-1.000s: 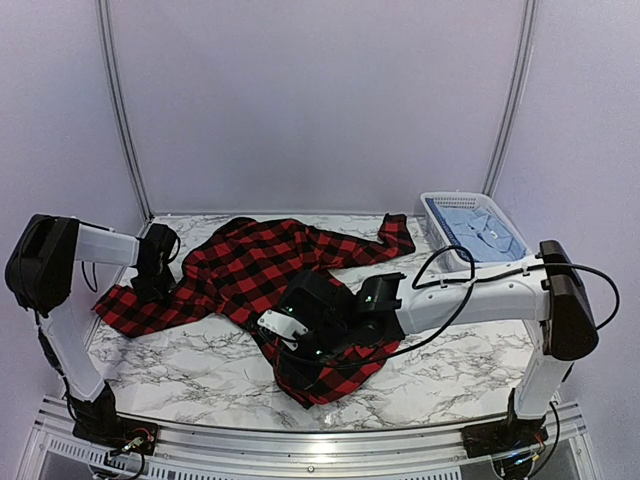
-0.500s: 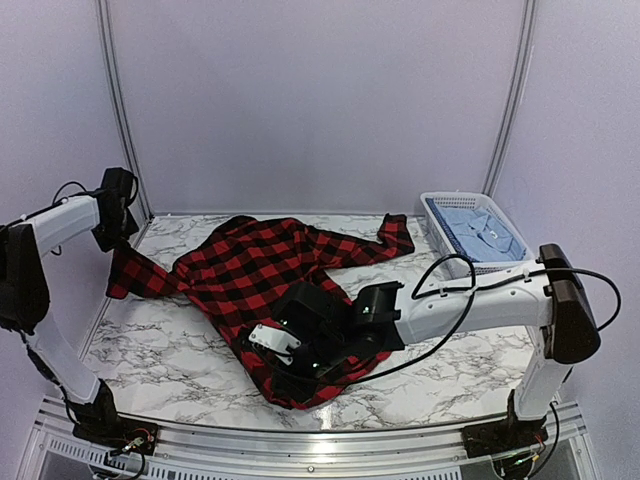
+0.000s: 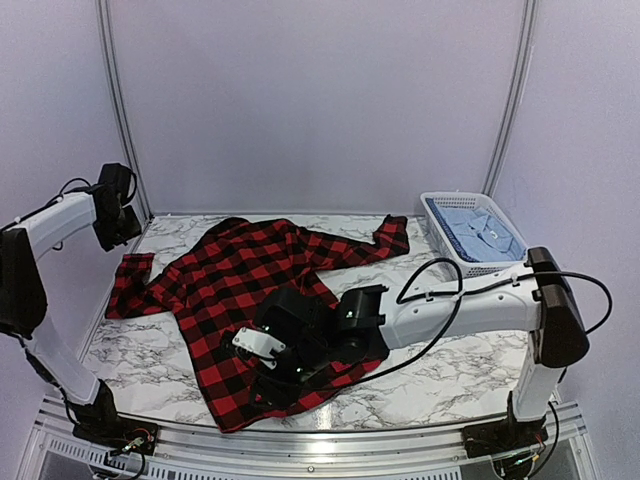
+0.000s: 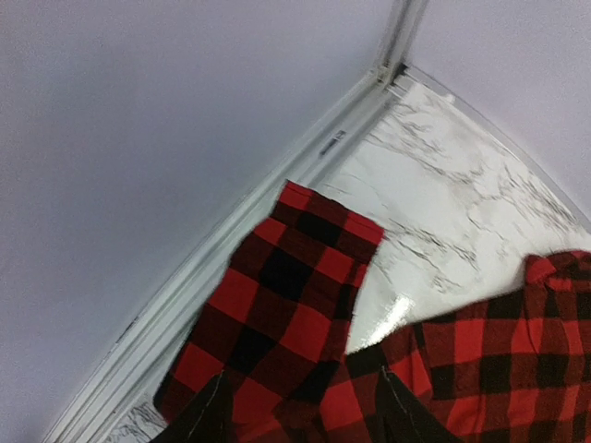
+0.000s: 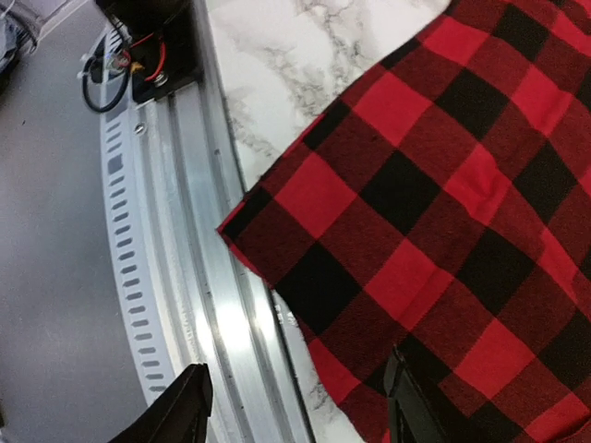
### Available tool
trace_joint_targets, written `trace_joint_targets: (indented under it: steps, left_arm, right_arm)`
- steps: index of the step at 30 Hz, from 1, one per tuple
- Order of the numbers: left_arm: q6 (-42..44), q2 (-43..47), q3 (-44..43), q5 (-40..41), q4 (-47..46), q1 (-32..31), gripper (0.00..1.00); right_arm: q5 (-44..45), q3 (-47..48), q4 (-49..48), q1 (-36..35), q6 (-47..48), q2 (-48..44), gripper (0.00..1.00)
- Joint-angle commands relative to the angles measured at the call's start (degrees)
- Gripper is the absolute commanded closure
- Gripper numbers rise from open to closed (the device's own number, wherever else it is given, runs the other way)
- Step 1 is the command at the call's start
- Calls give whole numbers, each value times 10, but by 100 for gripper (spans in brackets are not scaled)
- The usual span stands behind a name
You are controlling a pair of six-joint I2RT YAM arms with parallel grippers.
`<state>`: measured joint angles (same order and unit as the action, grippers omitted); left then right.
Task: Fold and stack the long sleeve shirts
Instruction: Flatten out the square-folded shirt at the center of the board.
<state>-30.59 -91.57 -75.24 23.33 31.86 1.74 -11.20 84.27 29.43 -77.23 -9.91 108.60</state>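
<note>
The red-and-black check shirt (image 3: 255,285) lies spread across the marble table, with one sleeve cuff (image 3: 130,272) at the left edge and the other sleeve (image 3: 385,238) reaching toward the basket. My left gripper (image 3: 122,232) hangs open above the left cuff. In the left wrist view its fingers (image 4: 199,420) stand apart over the sleeve (image 4: 286,295), holding nothing. My right gripper (image 3: 262,362) is open low over the shirt's near part. In the right wrist view the hem corner (image 5: 277,231) lies free beyond its fingers (image 5: 406,406). The pale blue shirt (image 3: 480,230) lies in the basket.
The white lattice basket (image 3: 447,252) stands at the back right corner. A metal rail (image 5: 212,305) runs along the table's near edge, and the shirt hem (image 3: 235,415) reaches nearly to it. Enclosure walls and a corner post (image 4: 402,37) close the left side. Bare marble (image 3: 460,350) shows at the right.
Both grippers opened and let go of the check shirt. The left sleeve dropped onto the table, and the shirt's hem now lies flatter and nearer the front edge.
</note>
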Motion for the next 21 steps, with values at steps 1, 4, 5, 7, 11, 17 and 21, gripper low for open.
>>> trace_joint_targets:
  steps: [1, 4, 5, 7, 11, 17, 21]
  left_arm:
    - [14, 10, -13, -65, 4, -84, 46]
    - [-6, -11, -1, -85, -24, -147, 47]
    - [-13, -15, 7, -98, -41, -162, 47]
    - [-31, -28, 24, -120, -67, -194, 47]
    - [-50, -49, 48, -138, -123, -265, 47]
    - [-107, -84, 83, -180, -212, -339, 47]
    - [-119, -91, 97, -186, -233, -364, 47]
  right_arm:
    - [86, -25, 10, 66, -36, -47, 43]
    - [160, -63, 16, 102, -54, -62, 50]
    - [168, -76, 12, 110, -61, -67, 51]
    - [191, -110, -2, 120, -69, -79, 53]
    - [222, -168, -29, 141, -75, -89, 57]
    - [231, -179, -56, 139, -77, -54, 61]
    - [261, -169, -30, 121, -96, -42, 62]
